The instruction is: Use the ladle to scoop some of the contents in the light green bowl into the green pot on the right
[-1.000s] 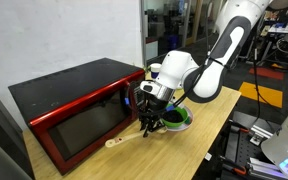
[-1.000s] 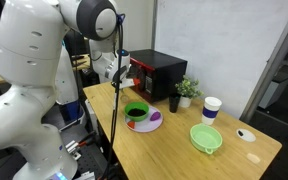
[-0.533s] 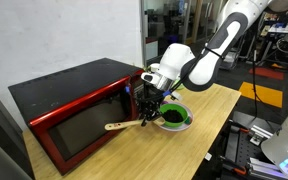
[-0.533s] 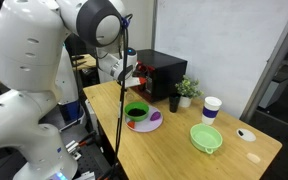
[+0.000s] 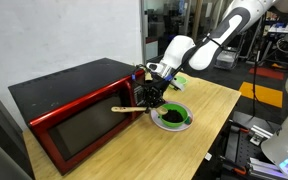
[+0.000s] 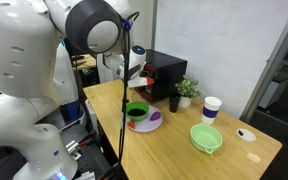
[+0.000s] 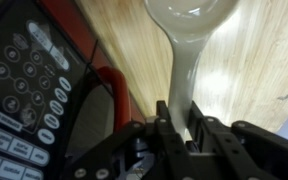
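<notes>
The ladle [image 5: 124,109] is clamped by its handle in the claw [image 5: 146,104] and held over the table [image 5: 212,100] just beside the green pot [image 5: 172,119]; the carry seems to be in hand. Next the scoop is to be taken to the pot and dipped.

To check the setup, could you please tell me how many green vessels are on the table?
2: the pot on a plate by the microwave, and the bowl beyond it, near the white cup. Others could be hidden from view.
</notes>
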Available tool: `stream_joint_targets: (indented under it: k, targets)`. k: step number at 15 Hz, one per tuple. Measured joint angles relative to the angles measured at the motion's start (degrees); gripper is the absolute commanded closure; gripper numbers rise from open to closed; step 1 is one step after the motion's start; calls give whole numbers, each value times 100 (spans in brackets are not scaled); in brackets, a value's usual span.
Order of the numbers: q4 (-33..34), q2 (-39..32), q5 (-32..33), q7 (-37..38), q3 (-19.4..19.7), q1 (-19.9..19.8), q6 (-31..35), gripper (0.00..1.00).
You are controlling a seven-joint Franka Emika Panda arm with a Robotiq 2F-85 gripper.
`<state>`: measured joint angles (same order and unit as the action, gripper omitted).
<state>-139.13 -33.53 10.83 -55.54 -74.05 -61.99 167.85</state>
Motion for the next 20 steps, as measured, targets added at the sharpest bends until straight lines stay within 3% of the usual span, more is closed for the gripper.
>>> stream_joint_targets:
  k: [6, 12, 20]
  targets:
    - [-184, -93, 8, -174, -532, -915, -283, 94]
    - [-534, -1059, 248, -743, -726, -1739, -277, 94]
    - [-779, -2165, 505, -1016, -718, -2290, -281, 94]
